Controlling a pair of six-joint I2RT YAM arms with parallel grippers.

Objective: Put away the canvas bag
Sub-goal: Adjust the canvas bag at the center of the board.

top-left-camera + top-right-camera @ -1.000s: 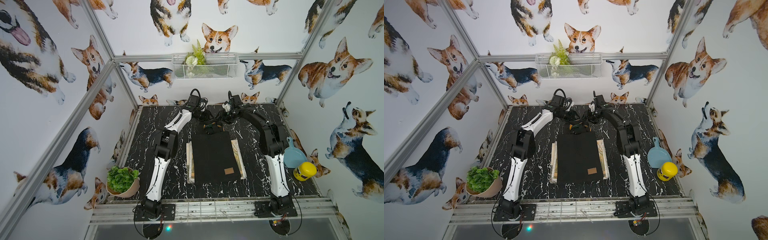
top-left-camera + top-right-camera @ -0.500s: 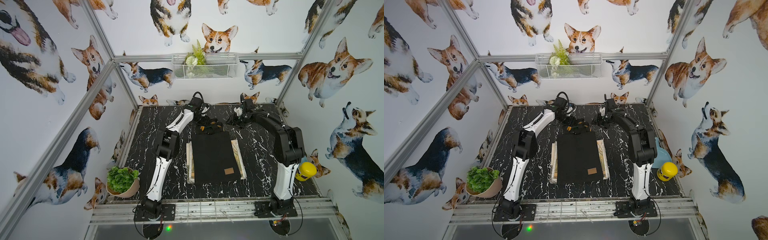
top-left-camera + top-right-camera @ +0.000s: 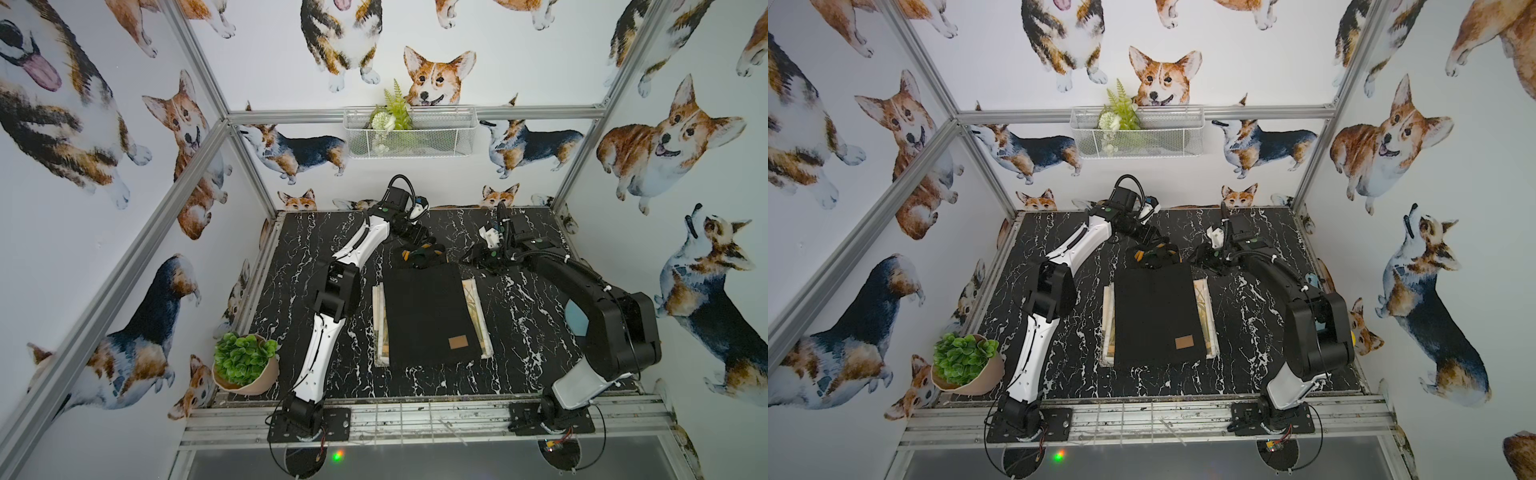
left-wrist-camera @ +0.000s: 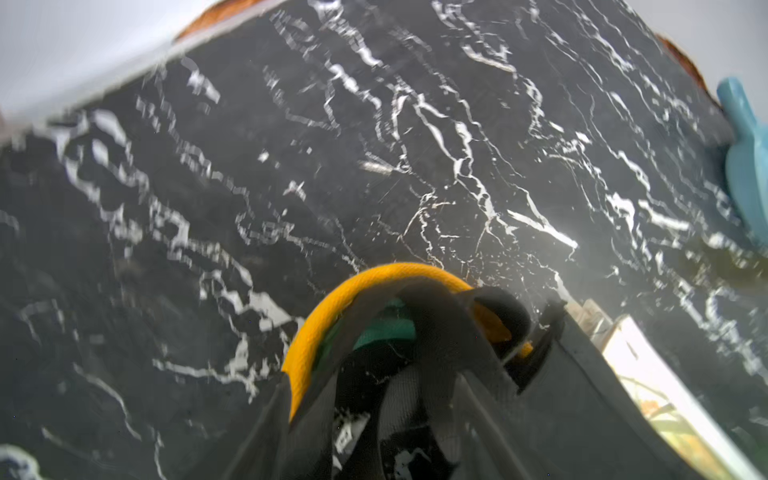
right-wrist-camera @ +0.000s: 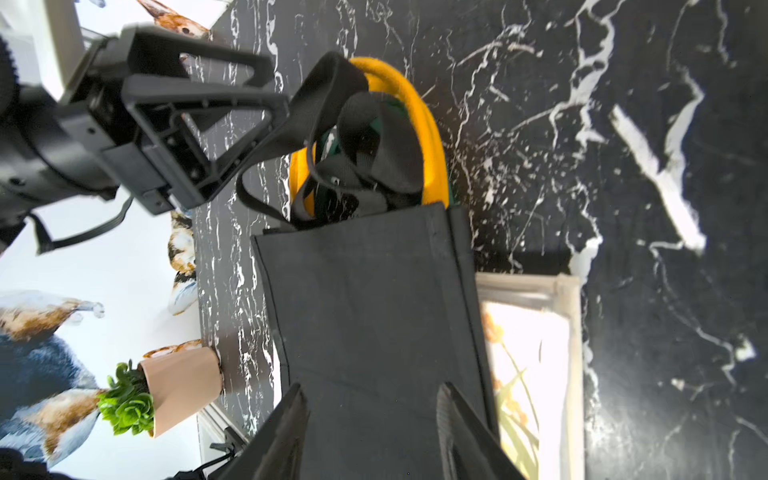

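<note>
The black canvas bag lies flat mid-table. Its black strap handles are bunched at the far end, together with a yellow rope ring and something green. My left gripper is at the handles. It is open, with a loose strap running between its spread fingers. My right gripper hovers to the right of the bag's far end, open and empty.
A white-framed picture lies under the bag, showing on both sides. A potted plant stands at the front left corner. A blue scoop sits at the right edge. A wire basket hangs on the back wall.
The right gripper has drawn back from the handles toward the right, its elbow swinging up and out. The left gripper's jaws have widened around the strap.
</note>
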